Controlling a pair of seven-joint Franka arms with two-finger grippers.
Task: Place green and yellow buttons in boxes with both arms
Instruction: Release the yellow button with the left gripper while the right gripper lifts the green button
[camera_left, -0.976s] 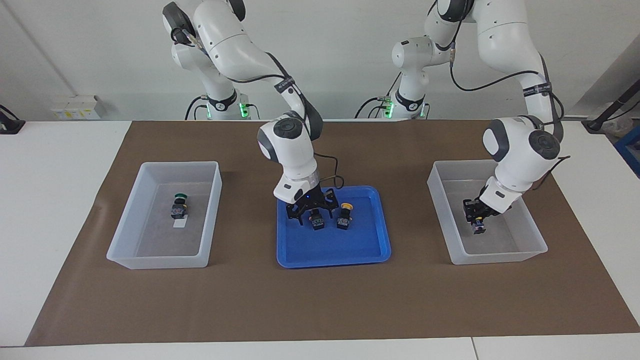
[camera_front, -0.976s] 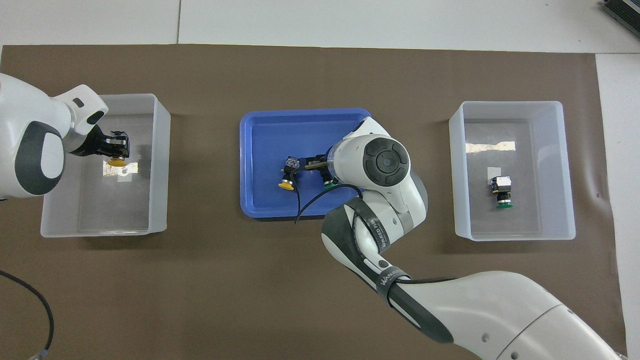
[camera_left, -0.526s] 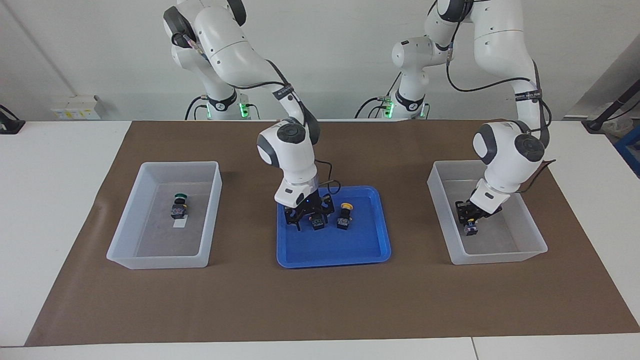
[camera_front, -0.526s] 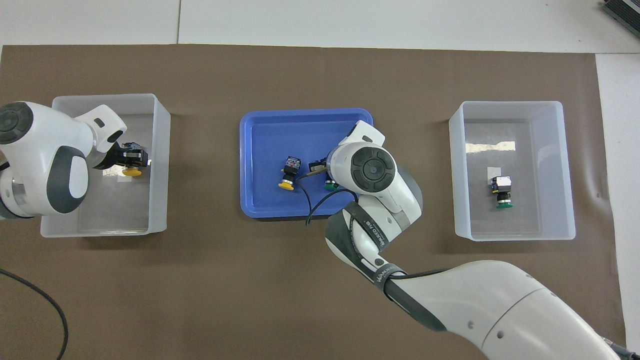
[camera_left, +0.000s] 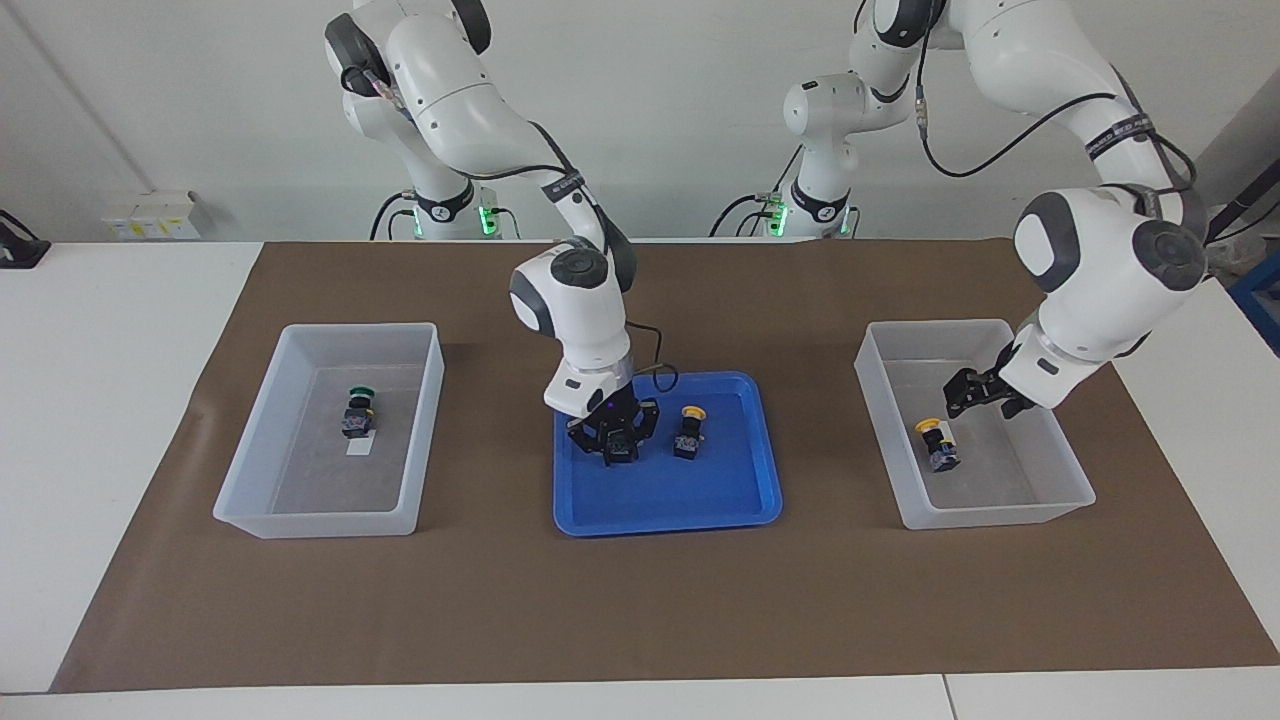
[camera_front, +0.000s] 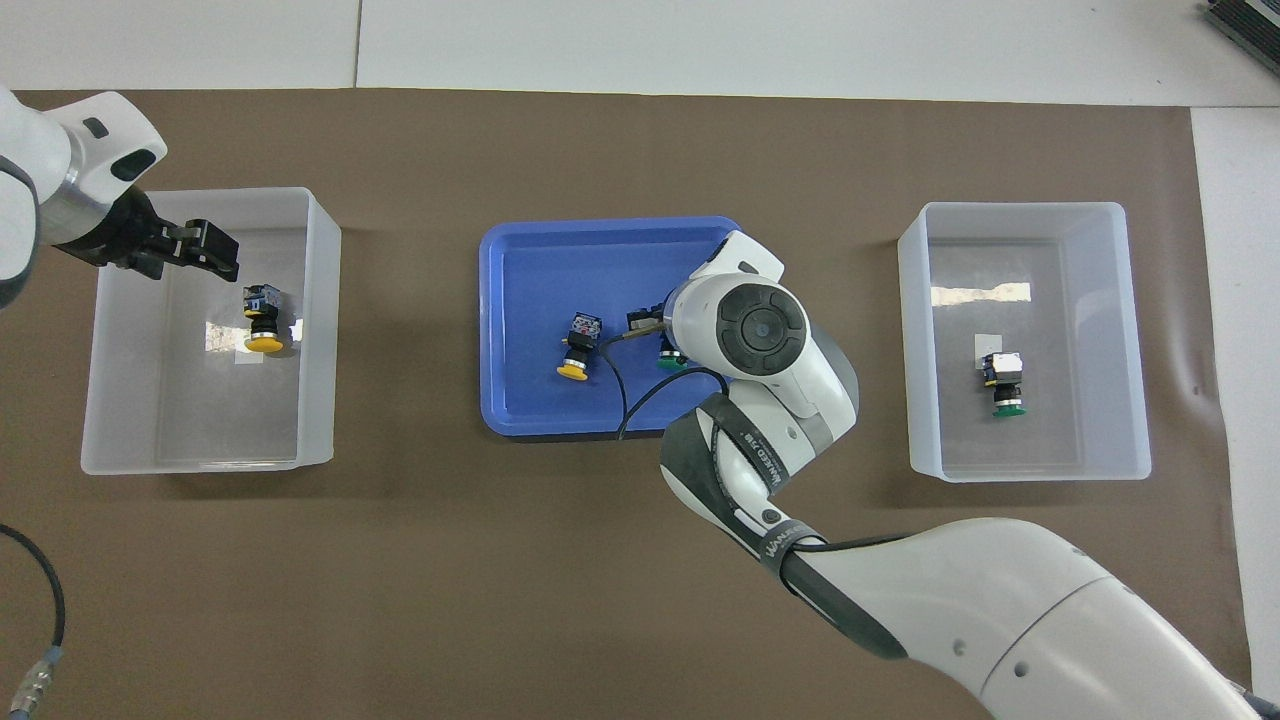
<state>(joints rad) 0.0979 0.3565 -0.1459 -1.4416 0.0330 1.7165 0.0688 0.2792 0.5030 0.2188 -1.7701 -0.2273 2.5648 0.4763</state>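
Observation:
My right gripper (camera_left: 617, 446) is down in the blue tray (camera_left: 670, 500), shut on a green button (camera_front: 668, 361) whose black body shows between the fingers; from overhead the wrist hides the grip. A yellow button (camera_left: 688, 431) (camera_front: 576, 352) lies beside it in the tray. Above the box (camera_left: 1000, 512) (camera_front: 318, 300) at the left arm's end, my left gripper (camera_left: 964, 393) (camera_front: 222, 255) hangs open and holds nothing. Below it, another yellow button (camera_left: 936, 445) (camera_front: 262, 322) lies on that box's floor. The box (camera_left: 320, 515) (camera_front: 1130, 350) at the right arm's end holds a green button (camera_left: 358, 412) (camera_front: 1003, 385).
A brown mat (camera_left: 640, 610) covers the middle of the white table, and both boxes and the tray stand on it in a row. A black cable (camera_front: 625, 395) loops from the right wrist over the tray's near rim.
The left gripper opened, let the yellow button drop into its box, and rose away from it. The right gripper lowered and shut on the green button in the tray.

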